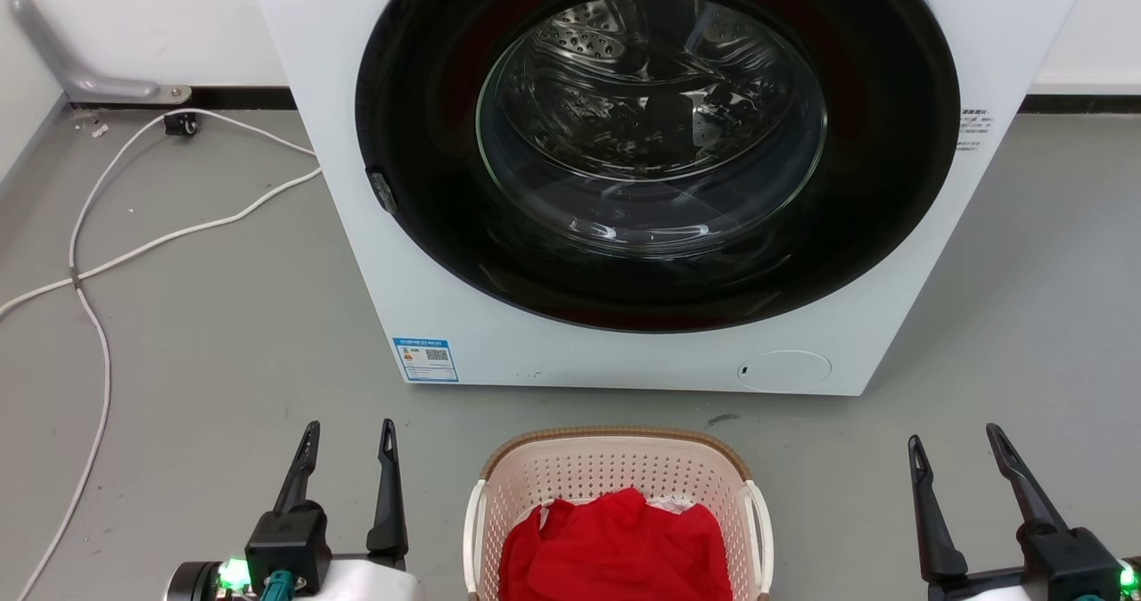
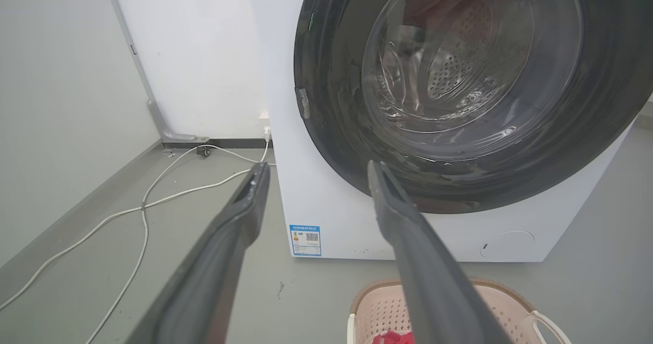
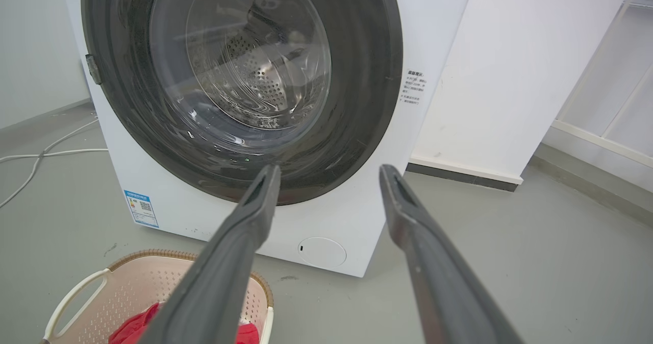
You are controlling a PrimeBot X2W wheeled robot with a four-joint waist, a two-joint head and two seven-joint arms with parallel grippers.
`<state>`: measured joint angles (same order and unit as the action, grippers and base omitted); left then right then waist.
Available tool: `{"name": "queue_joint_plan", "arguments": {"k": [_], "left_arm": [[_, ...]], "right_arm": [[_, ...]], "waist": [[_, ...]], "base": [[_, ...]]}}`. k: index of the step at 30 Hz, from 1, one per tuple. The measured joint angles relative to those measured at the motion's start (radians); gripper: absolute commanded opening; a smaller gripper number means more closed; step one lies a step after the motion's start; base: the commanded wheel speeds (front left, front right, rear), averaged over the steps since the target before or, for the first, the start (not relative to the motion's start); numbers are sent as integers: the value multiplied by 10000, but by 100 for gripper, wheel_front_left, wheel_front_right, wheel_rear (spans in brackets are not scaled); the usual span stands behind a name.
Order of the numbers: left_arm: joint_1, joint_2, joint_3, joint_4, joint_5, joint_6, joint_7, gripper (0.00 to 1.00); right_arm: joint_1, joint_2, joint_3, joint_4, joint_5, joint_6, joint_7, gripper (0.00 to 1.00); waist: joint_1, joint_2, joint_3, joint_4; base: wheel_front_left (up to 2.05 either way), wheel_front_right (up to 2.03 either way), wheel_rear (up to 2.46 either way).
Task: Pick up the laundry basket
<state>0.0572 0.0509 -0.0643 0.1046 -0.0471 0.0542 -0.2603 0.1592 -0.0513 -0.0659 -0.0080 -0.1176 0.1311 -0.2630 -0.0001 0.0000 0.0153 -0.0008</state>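
Smooth grey floor (image 1: 223,316); a white washer (image 1: 553,351) with a round glass door stands beyond the fingertips. The basket (image 1: 570,476), perforated plastic with a woven-look rim, holds red cloth (image 1: 615,547). It sits between the left gripper (image 1: 349,432) and right gripper (image 1: 954,440), touching neither. Both finger pairs are spread and empty, with bare floor around them. A cable (image 1: 106,369) lies left of the left fingers.

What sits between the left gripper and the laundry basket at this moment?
Nothing but bare grey floor lies between the open left gripper and the laundry basket, as the head view shows.
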Motion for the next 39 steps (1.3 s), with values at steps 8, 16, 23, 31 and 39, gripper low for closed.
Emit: {"name": "queue_joint_plan", "arguments": {"k": [8, 16, 23, 31, 39], "left_arm": [[5, 0, -2, 4, -12, 0, 0, 100], [7, 0, -4, 29, -31, 4, 0, 100], [-601, -2, -151, 604, 6, -280, -13, 100], [-2529, 79, -307, 2989, 174, -890, -27, 100], [-4767, 244, -731, 6274, 360, -1312, -25, 100]], "right_arm": [[4, 0, 21, 4, 8, 0, 0, 100], [38, 0, 71, 2, 6, -2, 0, 100], [-430, 4, 226, 504, 165, 0, -2, 100], [-2271, 4, 453, 2376, 113, 0, -2, 100], [-4623, 12, 838, 6234, -368, 0, -2, 100]], "waist": [[0, 0, -12, -1], [0, 0, 40, -18], [0, 0, 413, -41], [2, 0, 1572, -71], [4, 0, 3033, -116]], "base": [[0, 0, 0], [0, 0, 0], [0, 0, 0], [0, 0, 0], [0, 0, 0]]}}
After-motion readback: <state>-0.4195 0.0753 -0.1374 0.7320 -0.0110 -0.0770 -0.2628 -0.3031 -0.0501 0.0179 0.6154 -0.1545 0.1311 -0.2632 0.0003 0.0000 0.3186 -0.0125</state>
